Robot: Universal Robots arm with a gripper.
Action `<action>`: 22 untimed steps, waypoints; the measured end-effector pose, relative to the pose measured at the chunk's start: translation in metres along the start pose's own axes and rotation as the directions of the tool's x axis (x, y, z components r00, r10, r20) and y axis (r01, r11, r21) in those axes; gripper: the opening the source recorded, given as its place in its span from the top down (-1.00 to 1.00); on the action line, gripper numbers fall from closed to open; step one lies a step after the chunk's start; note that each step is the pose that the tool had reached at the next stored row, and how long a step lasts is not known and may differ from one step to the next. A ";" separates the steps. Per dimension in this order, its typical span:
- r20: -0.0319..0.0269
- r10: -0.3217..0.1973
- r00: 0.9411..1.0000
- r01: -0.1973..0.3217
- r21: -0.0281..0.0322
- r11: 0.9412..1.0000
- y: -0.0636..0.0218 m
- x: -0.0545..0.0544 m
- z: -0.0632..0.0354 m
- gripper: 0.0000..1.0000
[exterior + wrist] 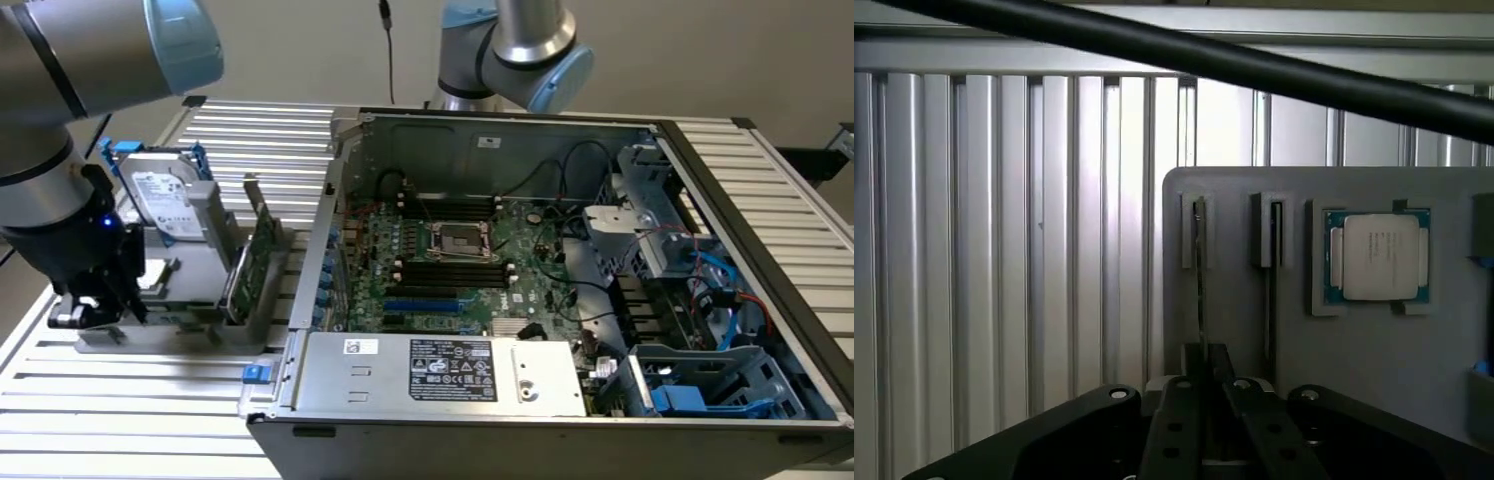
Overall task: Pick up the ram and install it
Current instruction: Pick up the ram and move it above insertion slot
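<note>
Wrist view: claw (1205, 368) clenched on ram (1200, 262); ram edge-on, in slot of gray holder (1374, 360).

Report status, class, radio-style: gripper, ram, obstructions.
Gripper shut on ram. Ram on edge in gray holder slot. Beside it, processor chip, clear of grip.

The arm (54, 110) is being reached down at the exterior view's left, with its dark wrist (67, 240) being pointed straight downward. The end effector (96, 305) is being held low, and its black fingers (1176, 420) are being pressed nearly together on the thin edge of the ram (1200, 290).
</note>
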State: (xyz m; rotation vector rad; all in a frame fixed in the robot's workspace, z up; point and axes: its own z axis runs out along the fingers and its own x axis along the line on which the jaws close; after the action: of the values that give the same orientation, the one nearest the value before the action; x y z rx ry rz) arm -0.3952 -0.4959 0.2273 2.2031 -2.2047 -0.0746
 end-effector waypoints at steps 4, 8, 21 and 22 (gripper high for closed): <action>0.000 0.001 1.000 -0.001 -0.004 1.000 -0.0005 0.000 -0.0109 0.72; 0.000 0.002 1.000 -0.002 -0.009 1.000 -0.0015 0.000 -0.0219 0.72; 0.000 0.002 1.000 -0.002 -0.017 1.000 -0.0109 -0.009 -0.0695 0.72; 0.000 0.002 1.000 -0.002 -0.017 1.000 -0.0121 -0.010 -0.0739 0.72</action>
State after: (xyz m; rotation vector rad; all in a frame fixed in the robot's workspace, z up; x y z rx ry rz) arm -0.3793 -0.4875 0.3006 2.1918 -2.1981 -0.0931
